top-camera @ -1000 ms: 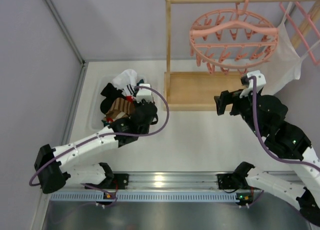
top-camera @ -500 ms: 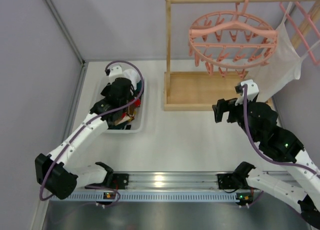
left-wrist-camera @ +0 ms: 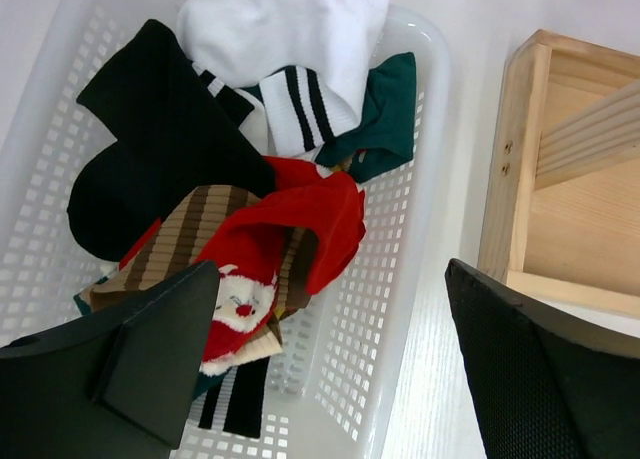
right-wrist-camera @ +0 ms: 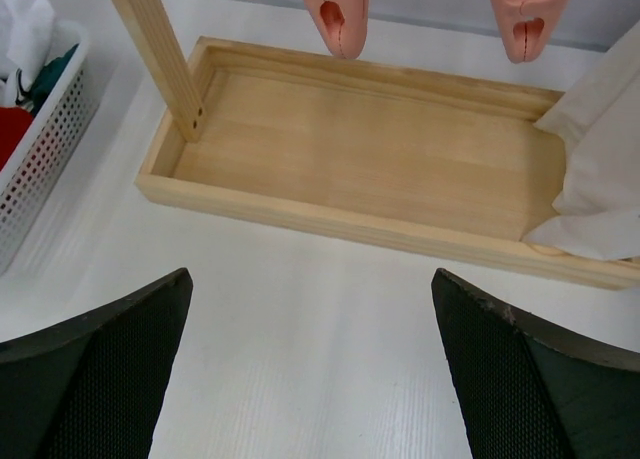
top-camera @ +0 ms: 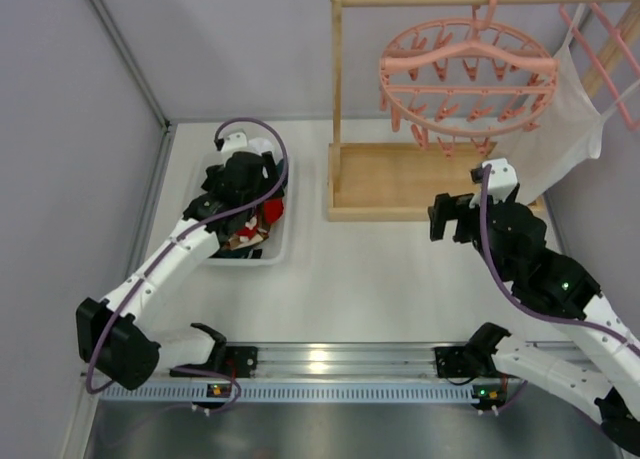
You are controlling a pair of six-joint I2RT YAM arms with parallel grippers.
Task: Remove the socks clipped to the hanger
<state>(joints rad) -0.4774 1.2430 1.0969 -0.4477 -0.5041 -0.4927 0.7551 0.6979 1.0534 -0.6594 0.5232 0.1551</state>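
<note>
The left arm has swung from the near right side of the basket (left-wrist-camera: 405,269) to above its middle. The left gripper (left-wrist-camera: 328,279) now hangs released there, with nothing between its fingers. The socks (left-wrist-camera: 300,219) lie heaped inside the basket on the left of the desk, a red one on top. The right gripper (right-wrist-camera: 310,279), also spread and empty, looks down at the wooden stand (right-wrist-camera: 360,149). The hanger (top-camera: 440,74), far right, shows only bare clips. I think it is best to raise the left gripper straight up and wide, so that no sock catches.
</note>
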